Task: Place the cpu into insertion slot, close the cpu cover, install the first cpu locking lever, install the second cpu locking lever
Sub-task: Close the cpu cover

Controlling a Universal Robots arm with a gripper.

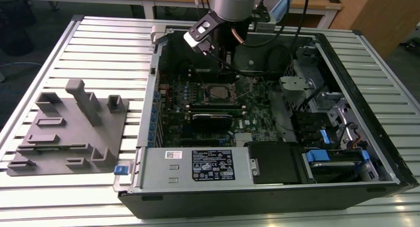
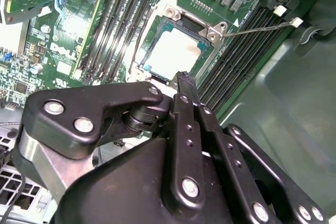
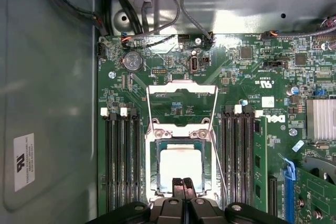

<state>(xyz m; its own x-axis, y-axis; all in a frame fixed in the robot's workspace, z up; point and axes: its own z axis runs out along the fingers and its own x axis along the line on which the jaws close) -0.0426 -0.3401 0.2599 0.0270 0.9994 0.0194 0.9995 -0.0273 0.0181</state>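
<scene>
The cpu point(image 3: 180, 167) lies flat in the insertion slot point(image 3: 155, 167), its pale silver top showing in both wrist views point(image 2: 174, 51). At the slot's far end a thin silver frame, the cpu cover point(image 3: 181, 88), looks raised, and green board shows through its window. A thin wire locking lever point(image 2: 257, 28) slants away from one socket corner, and another wire point(image 3: 220, 166) runs along the socket's side. My gripper point(image 3: 184, 184) hangs just above the socket's near edge with its black fingers point(image 2: 184, 85) shut together and nothing between them. In the exterior view the gripper point(image 1: 222, 64) reaches into the open computer case above the socket point(image 1: 215, 93).
Black memory slots point(image 3: 122, 161) flank the socket on both sides. A ribbed heatsink point(image 3: 320, 119) and a blue clip point(image 3: 289, 177) sit beside them. Cables point(image 3: 152, 3) hang by the case wall. A grey fixture plate point(image 1: 66, 128) lies on the slatted table at the exterior view's left.
</scene>
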